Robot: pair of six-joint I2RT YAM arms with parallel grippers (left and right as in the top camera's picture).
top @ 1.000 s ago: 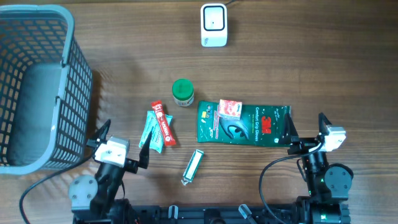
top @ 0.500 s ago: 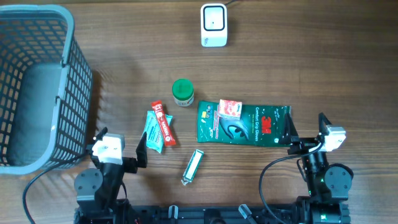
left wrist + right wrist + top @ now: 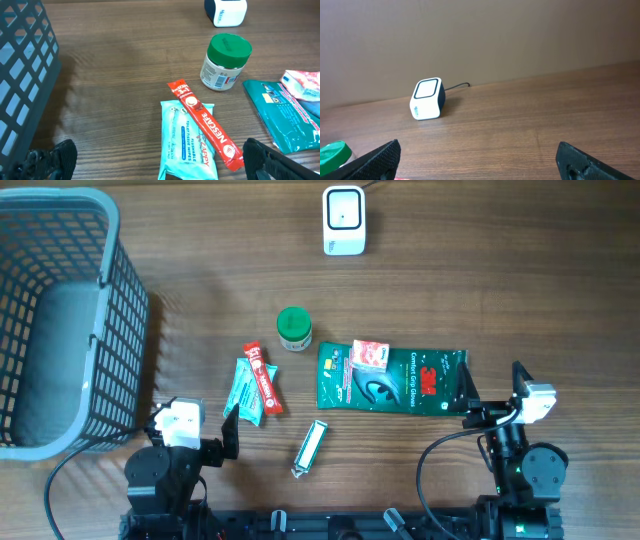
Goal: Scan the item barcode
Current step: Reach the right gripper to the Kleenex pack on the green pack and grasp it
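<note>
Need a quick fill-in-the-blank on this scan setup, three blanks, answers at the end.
The jar has a ____ lid. The gloves pack carries the brand name ____. The left gripper and the right gripper both have their jaws ____.
Missing words: green; 3M; open.

This is looking like a mock shop checkout. A white barcode scanner [image 3: 343,220] is sitting, corded, on a wood-grain surface [image 3: 520,280]. A grey shopping basket [image 3: 60,320] is standing at one end, and retail goods are lying between: a glove pack [image 3: 395,380], a coffee stick [image 3: 264,378] and a green-lidded jar [image 3: 294,328].
</note>
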